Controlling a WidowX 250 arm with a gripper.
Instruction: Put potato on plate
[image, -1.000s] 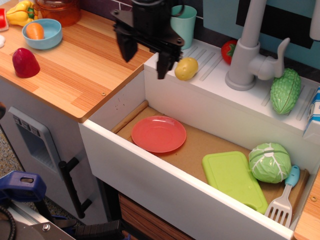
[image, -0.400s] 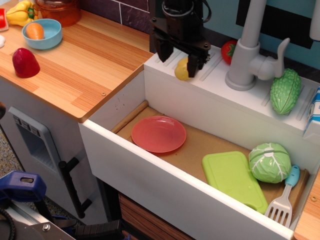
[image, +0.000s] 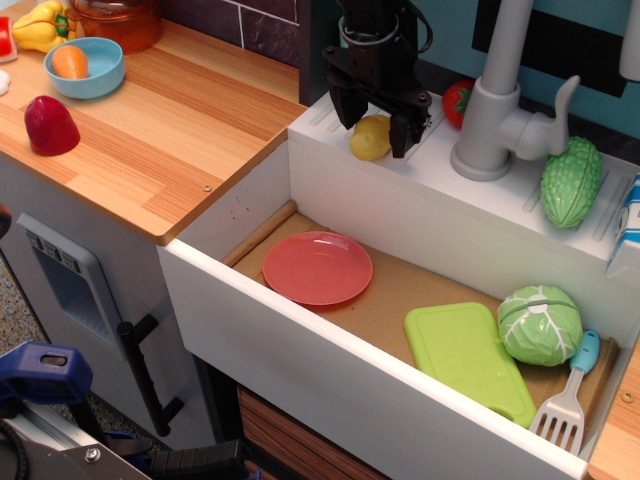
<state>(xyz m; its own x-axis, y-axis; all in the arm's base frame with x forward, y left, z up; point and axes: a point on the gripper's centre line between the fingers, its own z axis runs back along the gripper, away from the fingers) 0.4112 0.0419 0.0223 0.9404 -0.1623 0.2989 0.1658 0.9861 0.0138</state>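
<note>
The pale-yellow potato (image: 369, 137) lies on the white ledge behind the sink, at its left end. My black gripper (image: 377, 122) hangs straight over it, open, with one finger on each side of the potato; the fingers straddle it without closing on it. The salmon-pink plate (image: 317, 267) lies flat and empty on the brown sink floor at the left, below and in front of the potato.
A light-green cutting board (image: 468, 358), a cabbage (image: 540, 324) and a spatula (image: 566, 398) lie in the sink at the right. A grey faucet (image: 497, 100), a tomato (image: 457, 102) and a green gourd (image: 571, 182) stand on the ledge. The wooden counter (image: 150, 130) at left holds a blue bowl (image: 84, 66).
My gripper has moved right and down from above the counter's edge to the ledge, and its open fingers now bracket the potato. The potato has not moved.
</note>
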